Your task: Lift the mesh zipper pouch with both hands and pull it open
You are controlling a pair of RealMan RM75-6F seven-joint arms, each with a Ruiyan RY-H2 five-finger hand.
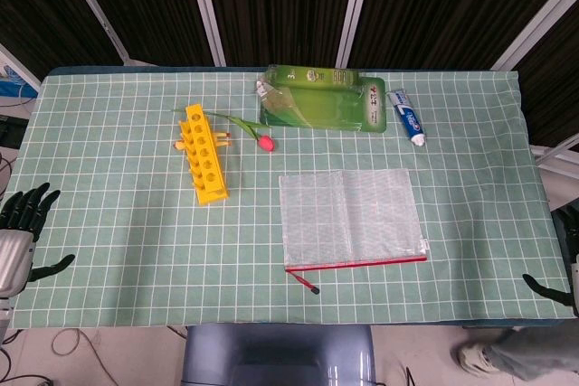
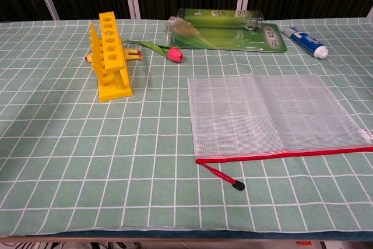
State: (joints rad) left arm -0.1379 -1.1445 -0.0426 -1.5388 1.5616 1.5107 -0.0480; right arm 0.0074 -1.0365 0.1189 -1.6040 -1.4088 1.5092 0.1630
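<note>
Meanwhile, we kept our left hand [image 1: 25, 223] off the table's left edge, fingers spread and holding nothing; our right hand [image 1: 563, 259] at the right edge was released. Between them lay the mesh zipper pouch [image 1: 351, 220], nearer the right hand, its red zipper edge [image 2: 285, 154] toward us, bare green checked cloth [image 1: 136, 250] stretching from the left hand.

The left hand [image 1: 25, 223] hangs off the left edge of the table, dark fingers spread and pointing up, thumb stuck out sideways, holding nothing. The right hand [image 1: 563, 264] sits low at the far right edge (mostly cut off by the frame), a dark fingertip poking inward; it is open.
</note>
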